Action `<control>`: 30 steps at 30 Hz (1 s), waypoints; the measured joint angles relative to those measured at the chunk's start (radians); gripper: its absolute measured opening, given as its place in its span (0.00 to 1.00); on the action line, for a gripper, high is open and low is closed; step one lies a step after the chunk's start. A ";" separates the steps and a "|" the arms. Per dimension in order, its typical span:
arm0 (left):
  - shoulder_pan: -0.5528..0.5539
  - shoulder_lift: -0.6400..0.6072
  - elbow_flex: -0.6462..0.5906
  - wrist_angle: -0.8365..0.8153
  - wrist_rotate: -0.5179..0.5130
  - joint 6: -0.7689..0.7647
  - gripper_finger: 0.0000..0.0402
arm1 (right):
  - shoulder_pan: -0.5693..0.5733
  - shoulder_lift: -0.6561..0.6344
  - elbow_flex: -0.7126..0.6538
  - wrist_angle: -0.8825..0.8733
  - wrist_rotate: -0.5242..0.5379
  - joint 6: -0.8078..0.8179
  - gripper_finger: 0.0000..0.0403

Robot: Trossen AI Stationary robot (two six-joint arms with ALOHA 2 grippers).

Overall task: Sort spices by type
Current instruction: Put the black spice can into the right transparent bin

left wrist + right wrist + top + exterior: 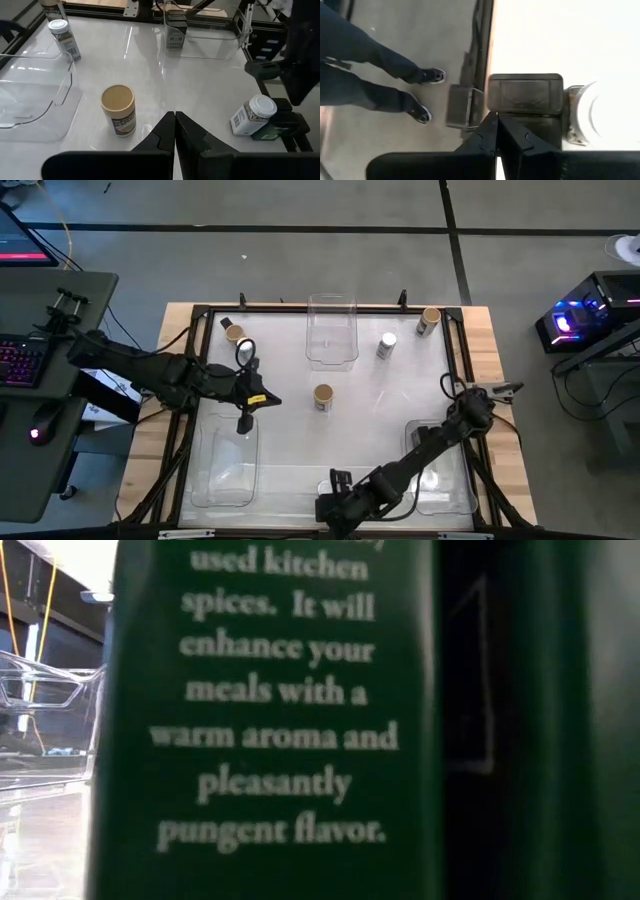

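Note:
My left gripper [245,418] [175,120] is shut and hangs over the table left of centre, touching nothing. A tan-lidded jar [323,397] [119,110] stands upright just ahead of it. A white-lidded jar [386,345] [61,36] and a tan-lidded jar [430,320] stand near the far right corner. Another tan-lidded jar [236,333] and a black box [225,323] are at the far left. My right gripper [335,505] [496,120] is shut at the near edge, beside a dark green box [525,95] [270,720] and a white-lidded jar [252,115] [590,115] standing upright. My right gripper's shut fingertips [490,127] stand at the edge of the dark green box [520,107], which rests on the table by the near edge. I cannot tell whether they touch it.
Three clear plastic bins sit on the table: far centre [332,330] [30,90], near left [222,465] and near right [445,475] [210,35]. The near right bin holds dark boxes [175,30]. A person's legs [380,75] show on the floor beyond the near edge.

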 joint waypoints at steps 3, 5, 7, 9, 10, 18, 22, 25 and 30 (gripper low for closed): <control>-0.006 0.002 0.000 0.000 0.000 -0.007 0.00 | -0.003 0.013 0.000 -0.025 0.006 -0.002 0.00; -0.008 0.002 0.000 0.000 0.000 -0.008 0.00 | -0.003 0.013 0.002 -0.059 0.006 -0.001 0.00; -0.008 0.002 0.000 0.000 0.000 -0.009 0.00 | -0.002 0.010 0.003 -0.126 0.006 0.001 0.00; -0.008 0.002 0.000 -0.001 0.000 -0.017 0.00 | -0.003 0.007 0.006 -0.188 -0.003 0.006 0.00; -0.008 0.002 0.000 0.000 -0.001 -0.017 0.00 | -0.002 0.005 0.008 -0.220 -0.007 0.006 0.00; -0.007 0.002 0.000 0.000 -0.011 -0.017 0.00 | -0.015 0.003 0.007 -0.452 0.015 0.006 0.00; -0.007 0.002 0.000 0.000 -0.011 -0.017 0.00 | -0.046 0.005 0.005 -0.602 0.074 0.013 0.00; -0.007 0.002 0.000 0.000 -0.011 -0.017 0.00 | -0.078 0.002 0.003 -0.661 0.108 -0.016 0.00; -0.007 0.002 0.000 -0.001 -0.012 -0.017 0.00 | -0.143 -0.014 -0.001 -0.696 0.165 -0.091 0.00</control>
